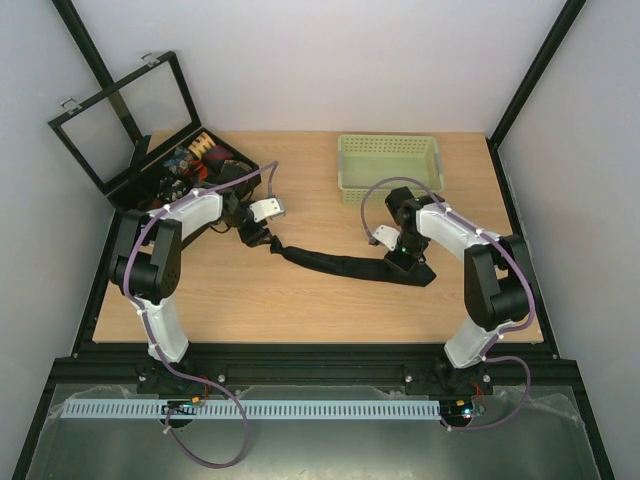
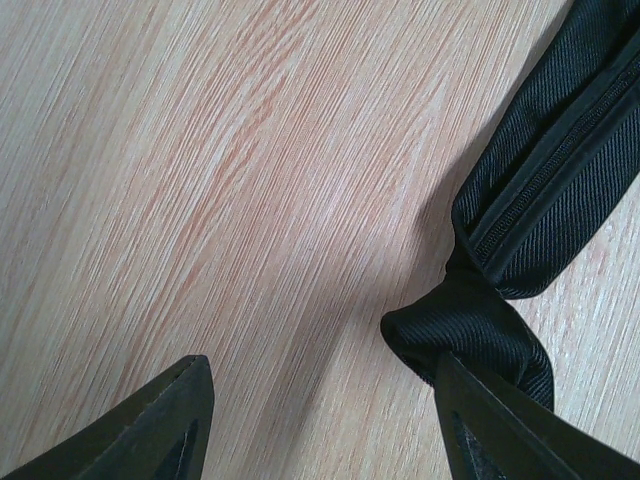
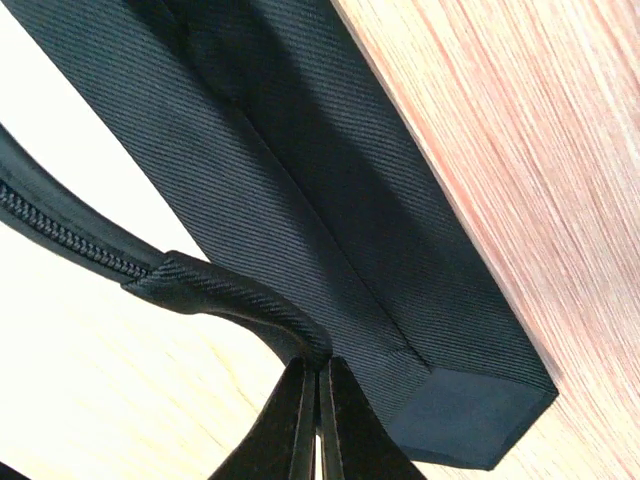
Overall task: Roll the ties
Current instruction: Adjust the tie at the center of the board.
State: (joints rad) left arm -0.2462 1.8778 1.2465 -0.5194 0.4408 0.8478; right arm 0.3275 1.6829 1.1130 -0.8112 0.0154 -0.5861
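While right gripper [image 3: 318,372] nips edge of black tie [image 1: 340,263], left gripper [image 2: 320,375] gapes.

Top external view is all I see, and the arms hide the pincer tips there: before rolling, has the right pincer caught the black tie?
Observer: Yes, the right wrist view shows the right pincer shut on a thin fold of the black tie.
Operator: And the other one?
Observer: The left pincer is open; the tie's bunched end lies beside one finger, with bare table between the tips.
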